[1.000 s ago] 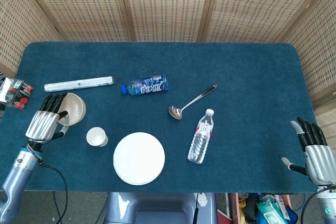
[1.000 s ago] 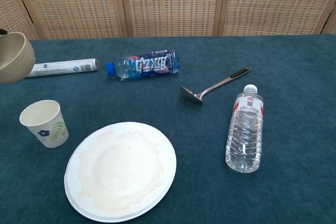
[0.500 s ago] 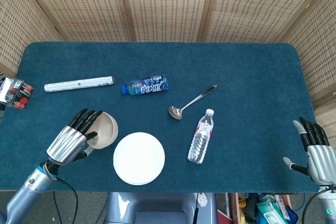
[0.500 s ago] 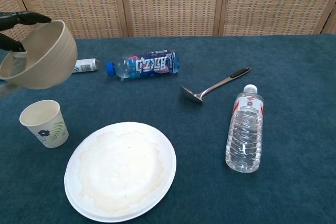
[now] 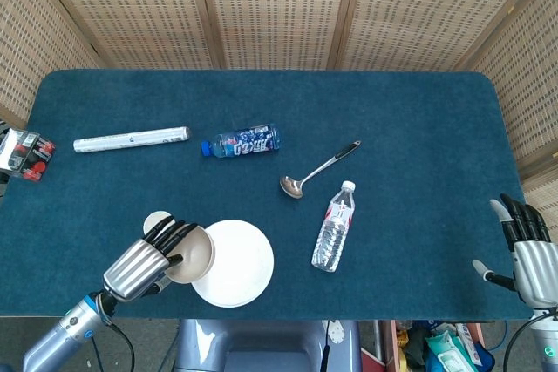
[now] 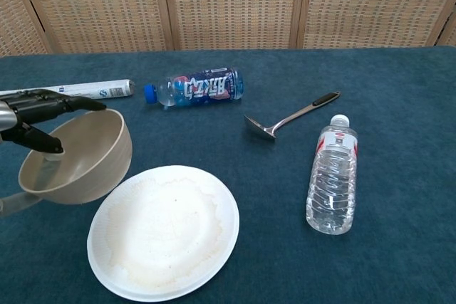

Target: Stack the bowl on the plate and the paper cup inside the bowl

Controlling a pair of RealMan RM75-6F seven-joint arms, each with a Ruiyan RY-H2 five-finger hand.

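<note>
My left hand carries the beige bowl in the lower left of the frame, fingers hooked over the rim with the thumb outside the wall, the bowl tilted and raised off the blue table. In the head view the bowl overlaps the left edge of the white paper plate; from the chest view it hangs just beside and above that edge, not yet over the middle. The paper cup peeks out behind my fingers in the head view, just left of the plate; the chest view hides it behind the bowl.

My right hand sits at the lower right corner, off the table edge, fingers spread and holding nothing.

Elsewhere in the frame: a plastic-wrapped roll at upper left, a blue-labelled bottle lying near centre, a steel ladle and a clear water bottle lying right of the plate, none of them in my path.

I judge this the first step, bowl onto plate, about midway. The next move calls for carrying the bowl further right until it centres over the plate, levelling it, lowering it flat and only then letting go. The cup follows.
</note>
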